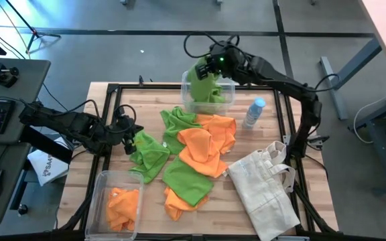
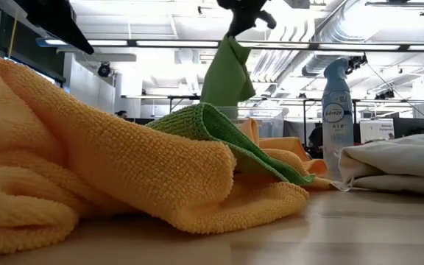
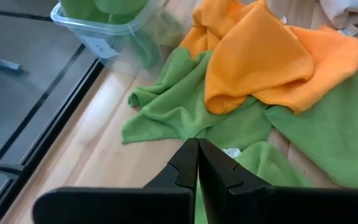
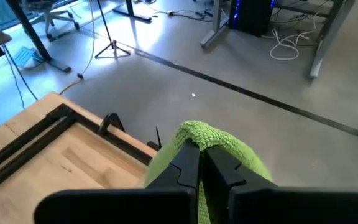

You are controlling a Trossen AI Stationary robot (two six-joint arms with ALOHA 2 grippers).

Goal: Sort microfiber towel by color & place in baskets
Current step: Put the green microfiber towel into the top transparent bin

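Partly sorted: orange towels [image 1: 123, 201] binned near, green ones in far basket [image 1: 228, 90]. Right hand [image 1: 210, 67] clamped on green towel [image 1: 202, 72] above it; left hand [image 1: 131, 137] closed, empty. Mixed pile [image 1: 193, 154] left on bench [image 1: 313, 194].

Wooden table [image 1: 146, 107] with a heap of orange and green towels [image 1: 196, 157] mid-top; around the heap, two clear baskets [image 1: 116, 201], spray bottle [image 1: 254, 112], off-white tote bag [image 1: 267, 187].

2 bins [image 1: 210, 94], 1 spray bottle [image 1: 254, 112], 1 tote bag [image 1: 267, 187], several towels [image 1: 196, 150].
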